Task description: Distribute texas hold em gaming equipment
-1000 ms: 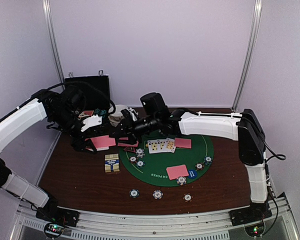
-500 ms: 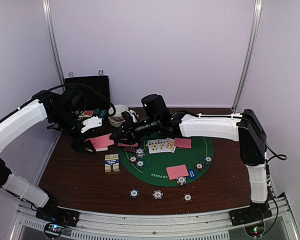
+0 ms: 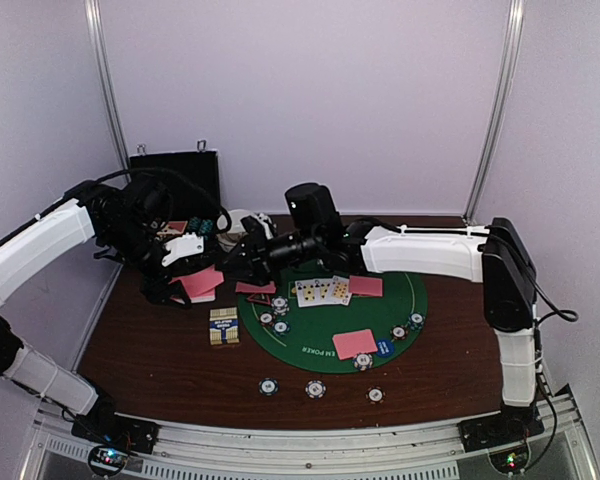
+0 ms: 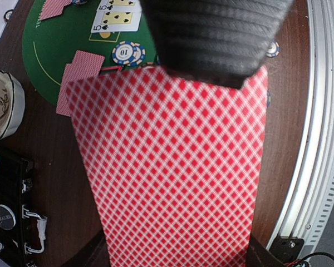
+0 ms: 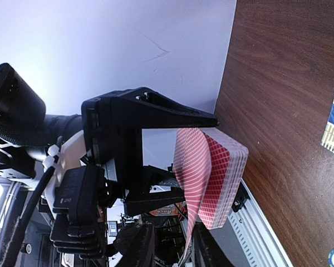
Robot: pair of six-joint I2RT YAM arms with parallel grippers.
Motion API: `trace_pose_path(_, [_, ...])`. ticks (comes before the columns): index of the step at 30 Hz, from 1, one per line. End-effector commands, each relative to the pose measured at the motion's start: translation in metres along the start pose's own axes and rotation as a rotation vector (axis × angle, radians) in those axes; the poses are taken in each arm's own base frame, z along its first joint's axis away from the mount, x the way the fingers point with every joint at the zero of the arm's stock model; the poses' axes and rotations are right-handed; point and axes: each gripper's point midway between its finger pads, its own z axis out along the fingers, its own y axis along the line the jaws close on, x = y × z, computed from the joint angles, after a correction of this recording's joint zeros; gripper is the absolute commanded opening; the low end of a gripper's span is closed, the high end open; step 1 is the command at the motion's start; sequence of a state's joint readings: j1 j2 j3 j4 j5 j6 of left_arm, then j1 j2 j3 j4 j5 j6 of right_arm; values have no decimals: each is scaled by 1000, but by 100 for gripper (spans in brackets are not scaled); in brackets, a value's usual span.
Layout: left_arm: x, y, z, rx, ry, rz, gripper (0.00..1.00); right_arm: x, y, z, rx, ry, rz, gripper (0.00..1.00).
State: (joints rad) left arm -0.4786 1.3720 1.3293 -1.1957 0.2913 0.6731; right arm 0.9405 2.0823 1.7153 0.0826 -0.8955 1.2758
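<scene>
My left gripper [image 3: 187, 284] is shut on a deck of pink-backed cards [image 3: 202, 282] above the table's left side. That deck [image 4: 167, 167] fills the left wrist view. My right gripper [image 3: 242, 260] reaches to the deck from the right. In the right wrist view the top card [image 5: 190, 178] bends away from the deck [image 5: 227, 183] and runs down against one finger [image 5: 207, 253]. The right gripper [image 5: 172, 249] shows a gap between its fingers. Face-up cards [image 3: 323, 291], pink cards [image 3: 354, 342], chips [image 3: 280, 305] and a blue button [image 3: 384, 347] lie on the mat.
The round green felt mat [image 3: 320, 330] covers the table's middle. Three chips [image 3: 315, 388] lie in a row in front of it. A card box [image 3: 223, 326] lies left of the mat. A black case [image 3: 175, 175] and a white bowl [image 3: 238, 225] stand at the back left.
My right arm has barely moved at the deck. The left arm holds the deck in the same place.
</scene>
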Motion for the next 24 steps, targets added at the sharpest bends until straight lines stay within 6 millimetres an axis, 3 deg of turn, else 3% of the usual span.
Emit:
trace_pose_path(1, [-6, 5, -3, -32, -37, 21, 0, 4, 2, 10, -32, 25, -4, 25])
trace_pose_path(7, [-6, 4, -4, -31, -42, 22, 0, 2, 0, 18, -40, 34, 5, 23])
trace_pose_path(16, [-5, 4, -4, -35, -38, 23, 0, 1, 4, 20, -72, 32, 20, 7])
trace_pose_path(19, [-4, 5, -4, -36, -34, 23, 0, 0, 4, 15, -72, 29, 22, 0])
trace_pose_path(24, [-3, 4, -4, -41, -30, 21, 0, -6, -2, -8, -60, -5, 31, 0])
